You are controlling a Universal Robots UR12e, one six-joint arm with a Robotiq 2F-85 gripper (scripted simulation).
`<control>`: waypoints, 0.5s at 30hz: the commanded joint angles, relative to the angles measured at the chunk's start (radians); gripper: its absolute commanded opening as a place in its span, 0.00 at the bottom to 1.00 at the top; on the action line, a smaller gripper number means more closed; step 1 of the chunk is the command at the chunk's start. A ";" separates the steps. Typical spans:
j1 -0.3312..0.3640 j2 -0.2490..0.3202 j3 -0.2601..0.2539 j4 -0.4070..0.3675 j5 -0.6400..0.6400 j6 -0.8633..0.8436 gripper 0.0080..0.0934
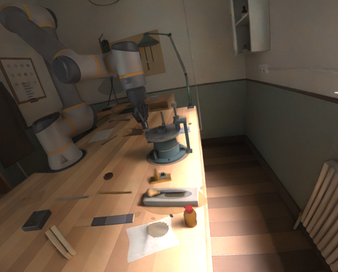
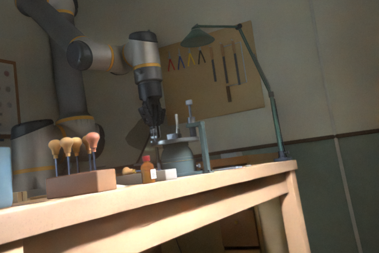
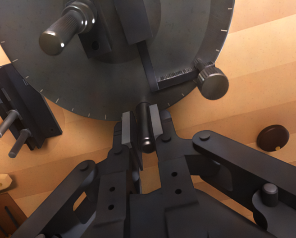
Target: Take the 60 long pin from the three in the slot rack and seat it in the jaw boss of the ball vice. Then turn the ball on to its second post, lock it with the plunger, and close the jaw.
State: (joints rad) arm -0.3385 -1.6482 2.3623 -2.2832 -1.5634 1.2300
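My gripper (image 3: pixel 140 123) hangs straight down at the near-left rim of the ball vice's round graduated plate (image 1: pixel 163 135), which sits on a teal ball and base on the bench. A short dark post (image 3: pixel 144 128) stands up at the plate's rim between the fingers. On the plate a long pin (image 3: pixel 63 30) stands in the jaw boss, and a knurled knob (image 3: pixel 212 82) ends the jaw screw. The slot rack (image 3: pixel 20 112) beside the vice holds two pins. The teal plunger bracket (image 1: pixel 180 123) rises at the far side. The gripper is closed around the post.
A grey tray (image 1: pixel 171 196) with a wooden-handled tool lies in front of the vice, with an amber bottle (image 1: pixel 190 216) and a paper sheet nearer the bench edge. A block of wooden-handled gravers (image 2: pixel 78 179) and a desk lamp (image 2: pixel 197 37) stand on the bench.
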 commanded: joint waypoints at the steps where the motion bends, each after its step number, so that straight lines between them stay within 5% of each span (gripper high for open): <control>1: -0.004 0.001 -0.001 -0.003 -0.007 -0.002 0.00; 15: -0.028 0.007 -0.007 -0.003 -0.007 -0.026 0.00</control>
State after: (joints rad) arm -0.3641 -1.6429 2.3572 -2.2818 -1.5649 1.2042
